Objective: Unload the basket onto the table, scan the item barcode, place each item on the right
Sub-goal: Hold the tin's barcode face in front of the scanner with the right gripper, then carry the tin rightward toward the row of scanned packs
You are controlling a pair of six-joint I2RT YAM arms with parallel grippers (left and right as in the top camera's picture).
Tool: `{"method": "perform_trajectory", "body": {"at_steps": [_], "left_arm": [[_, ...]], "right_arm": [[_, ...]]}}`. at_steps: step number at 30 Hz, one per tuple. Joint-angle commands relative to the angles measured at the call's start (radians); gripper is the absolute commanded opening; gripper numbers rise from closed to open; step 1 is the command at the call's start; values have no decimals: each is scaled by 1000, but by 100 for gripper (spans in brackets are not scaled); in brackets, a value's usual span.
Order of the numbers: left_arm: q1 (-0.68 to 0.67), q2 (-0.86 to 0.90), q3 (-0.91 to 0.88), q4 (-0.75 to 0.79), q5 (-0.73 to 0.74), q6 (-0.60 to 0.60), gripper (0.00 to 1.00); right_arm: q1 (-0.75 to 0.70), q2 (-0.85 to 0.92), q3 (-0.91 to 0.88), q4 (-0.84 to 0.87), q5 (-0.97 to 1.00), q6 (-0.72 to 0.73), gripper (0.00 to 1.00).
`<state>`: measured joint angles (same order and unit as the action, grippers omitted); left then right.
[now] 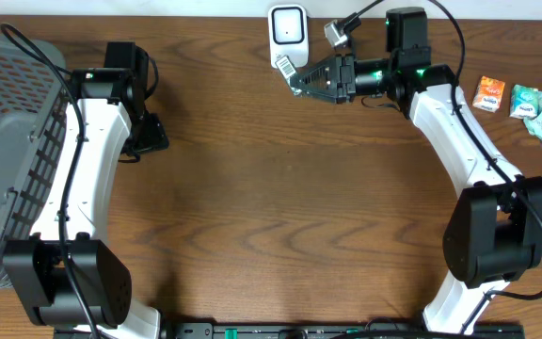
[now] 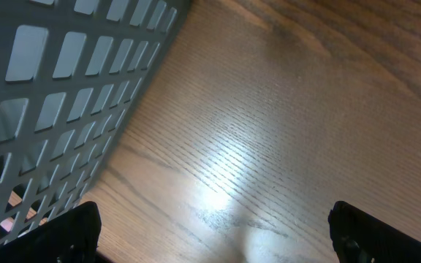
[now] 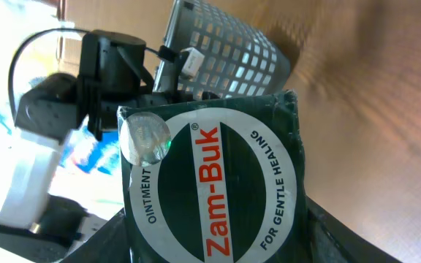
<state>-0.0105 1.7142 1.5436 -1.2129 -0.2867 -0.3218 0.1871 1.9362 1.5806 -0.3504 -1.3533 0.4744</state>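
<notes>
My right gripper [image 1: 301, 79] is shut on a small dark green Zam-Buk ointment box [image 1: 286, 67]. It holds the box in the air just below the white barcode scanner [image 1: 288, 32] at the table's far edge. In the right wrist view the box [image 3: 214, 183] fills the middle, its round white label facing the camera, with a dark finger [image 3: 93, 237] on each side; no barcode shows. My left gripper [image 1: 149, 132] hangs open over bare wood beside the basket, nothing between its fingers [image 2: 71, 234].
A grey plastic mesh basket [image 1: 7, 141] stands at the left edge, close to the left arm [image 2: 50, 88]. At the far right lie an orange packet [image 1: 489, 94] and some pale green packets [image 1: 539, 105].
</notes>
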Motion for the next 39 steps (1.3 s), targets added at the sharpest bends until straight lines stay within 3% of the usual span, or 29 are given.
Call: {"method": "perform_trajectory", "body": {"at_steps": [1, 8, 18, 21, 27, 33, 39], "left_arm": [[0, -3, 10, -6, -2, -16, 98], [0, -3, 10, -5, -2, -16, 98], [0, -3, 10, -6, -2, -16, 98], [0, -3, 10, -6, -3, -16, 98], [0, -3, 10, -5, -2, -16, 97], [0, -3, 10, -5, -2, -16, 98], [0, -3, 10, -6, -2, -16, 98]], "right_arm": [[3, 1, 10, 23, 47, -196, 53], [4, 1, 10, 108, 131, -222, 53], [4, 1, 10, 112, 135, -222, 54], [6, 1, 10, 81, 228, -232, 54], [76, 2, -3, -212, 898, -391, 54], [208, 2, -77, -227, 1494, -404, 56], [287, 2, -134, -214, 1809, -405, 56]]}}
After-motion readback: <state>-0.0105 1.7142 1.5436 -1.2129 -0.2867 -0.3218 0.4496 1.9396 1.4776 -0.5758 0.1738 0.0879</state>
